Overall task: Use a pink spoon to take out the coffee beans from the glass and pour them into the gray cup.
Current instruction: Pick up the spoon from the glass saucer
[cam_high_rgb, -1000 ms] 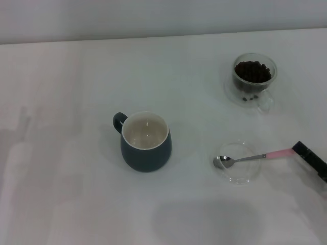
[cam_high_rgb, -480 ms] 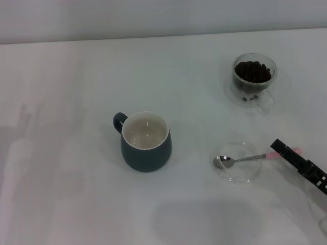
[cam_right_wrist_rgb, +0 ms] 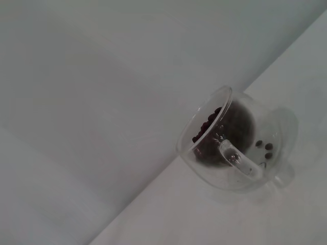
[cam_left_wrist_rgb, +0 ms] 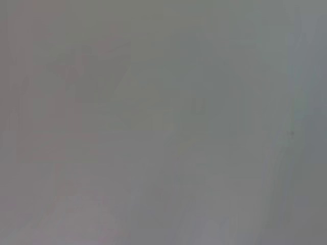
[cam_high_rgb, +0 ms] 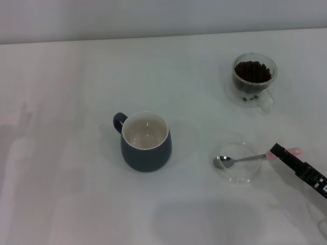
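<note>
One gripper, right gripper, at pink spoon handle (fingers' state unclear; no writing legible).

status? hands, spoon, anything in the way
Right hand at pink spoon handle, grip unclear. Spoon bowl rests in saucer. Left hand out of view. Gray cup empty; nothing blocking.

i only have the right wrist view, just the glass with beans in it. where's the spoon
Observer: The spoon lies with its bowl in a clear saucer, nearer the robot than the glass.
Operator: is either pincer on it
Observer: The right pincer is at the pink handle, contact unclear; the left pincer is out of sight.
Operator: and the mug
Observer: The mug stands upright to the spoon's left, empty.
</note>
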Robot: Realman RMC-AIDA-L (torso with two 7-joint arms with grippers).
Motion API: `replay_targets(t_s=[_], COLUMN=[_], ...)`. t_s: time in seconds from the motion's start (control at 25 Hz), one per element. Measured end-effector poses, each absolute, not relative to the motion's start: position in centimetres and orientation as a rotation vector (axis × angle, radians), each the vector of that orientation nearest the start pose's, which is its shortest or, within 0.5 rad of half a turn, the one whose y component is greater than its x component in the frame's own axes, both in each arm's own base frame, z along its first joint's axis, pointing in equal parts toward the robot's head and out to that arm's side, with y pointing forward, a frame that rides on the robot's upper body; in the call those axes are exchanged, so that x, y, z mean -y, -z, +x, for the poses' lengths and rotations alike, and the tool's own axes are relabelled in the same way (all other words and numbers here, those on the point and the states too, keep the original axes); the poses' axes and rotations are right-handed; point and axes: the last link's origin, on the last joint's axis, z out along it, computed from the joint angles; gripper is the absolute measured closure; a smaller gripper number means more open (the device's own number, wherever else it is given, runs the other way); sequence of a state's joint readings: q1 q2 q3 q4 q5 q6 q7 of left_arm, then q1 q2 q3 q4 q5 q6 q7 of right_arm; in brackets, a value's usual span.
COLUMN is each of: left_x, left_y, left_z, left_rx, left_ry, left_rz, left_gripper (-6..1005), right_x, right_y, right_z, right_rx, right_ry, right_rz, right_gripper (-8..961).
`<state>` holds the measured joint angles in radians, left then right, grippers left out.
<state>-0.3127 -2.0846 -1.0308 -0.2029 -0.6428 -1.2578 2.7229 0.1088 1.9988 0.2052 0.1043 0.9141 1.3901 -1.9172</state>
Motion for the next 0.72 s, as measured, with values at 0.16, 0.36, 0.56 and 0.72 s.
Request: replay_targets(t_s=[0.16,0.36,0.56,0.72], left_x=[-29.74,-29.71,-29.74,-29.74], left_y=[0.61,0.59,0.58,0.57], left_z=[-34.06,-34.12,-34.1,-34.11], left_rx=[0.731,0.731,0.731,0.731], left_ry=[0.932,0.93,0.931,0.931], left_rz=[-1.49,-1.49,-1.489,-1.489], left_gripper=[180,181,181,181], right_x=[-17.56,-17.54,-17.6,-17.75], right_y=[3.71,3.72,3.71,3.69], right_z=[38.58,38.57,38.52,38.47], right_rx=[-1.572,-1.578,-1.579,-1.592], right_ry=[-1.143,-1.146,-1.151,-1.16], right_rz=[-1.631,-1.628,-1.627,-1.623], right_gripper=[433,515,755,775])
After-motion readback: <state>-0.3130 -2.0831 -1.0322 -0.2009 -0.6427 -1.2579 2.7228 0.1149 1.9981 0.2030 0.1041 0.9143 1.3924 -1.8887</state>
